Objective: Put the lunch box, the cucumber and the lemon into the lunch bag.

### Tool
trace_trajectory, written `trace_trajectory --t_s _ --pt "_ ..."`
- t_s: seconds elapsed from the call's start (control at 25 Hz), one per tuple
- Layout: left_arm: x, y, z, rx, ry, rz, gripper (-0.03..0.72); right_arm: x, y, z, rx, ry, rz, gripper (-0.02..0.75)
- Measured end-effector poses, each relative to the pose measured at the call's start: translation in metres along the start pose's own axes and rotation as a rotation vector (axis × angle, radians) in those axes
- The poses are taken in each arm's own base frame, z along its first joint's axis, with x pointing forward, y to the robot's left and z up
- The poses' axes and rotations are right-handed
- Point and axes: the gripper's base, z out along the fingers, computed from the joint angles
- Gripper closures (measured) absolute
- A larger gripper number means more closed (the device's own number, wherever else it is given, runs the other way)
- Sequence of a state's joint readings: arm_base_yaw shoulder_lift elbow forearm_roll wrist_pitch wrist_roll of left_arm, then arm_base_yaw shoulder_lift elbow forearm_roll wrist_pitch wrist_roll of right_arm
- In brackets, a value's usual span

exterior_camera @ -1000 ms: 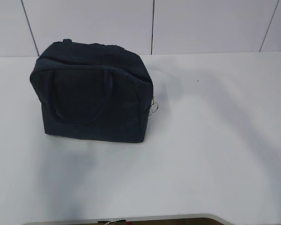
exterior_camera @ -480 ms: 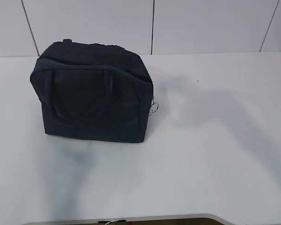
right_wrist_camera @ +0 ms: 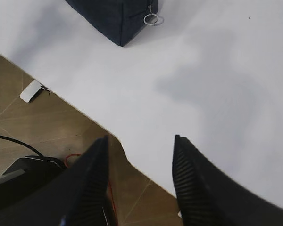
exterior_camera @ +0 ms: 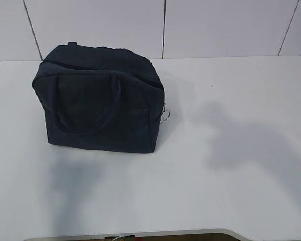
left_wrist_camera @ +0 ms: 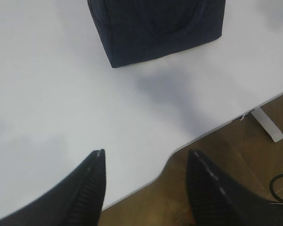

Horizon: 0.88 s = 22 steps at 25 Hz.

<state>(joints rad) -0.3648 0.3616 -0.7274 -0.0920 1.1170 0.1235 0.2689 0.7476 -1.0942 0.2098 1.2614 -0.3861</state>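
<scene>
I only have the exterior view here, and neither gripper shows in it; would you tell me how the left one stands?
Observer: The left gripper is open and empty, hanging over the table's near edge, with the lunch bag ahead of it.
Operator: Thank you. And the right one?
Observer: The right gripper is also open and empty, over the same edge.
Operator: Does its camera see the zipper's ring pull?
Observer: Yes, the ring pull hangs at the bag's corner, just above the tabletop.
</scene>
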Motion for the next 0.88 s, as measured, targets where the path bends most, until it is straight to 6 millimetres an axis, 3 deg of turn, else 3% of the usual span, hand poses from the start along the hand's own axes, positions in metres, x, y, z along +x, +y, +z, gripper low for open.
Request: trace_trajectory --t_s 0.64,0.88 --pt "0.037 -0.006 0.006 0.03 -0.084 -0.019 0.289 0.077 0.018 0.026 0.04 -0.08 0.09 0.371" --pt "0.051 -0.007 0.004 0.029 -0.147 -0.017 0.289 0.107 0.027 0.028 0.064 -0.122 0.089 0.371"
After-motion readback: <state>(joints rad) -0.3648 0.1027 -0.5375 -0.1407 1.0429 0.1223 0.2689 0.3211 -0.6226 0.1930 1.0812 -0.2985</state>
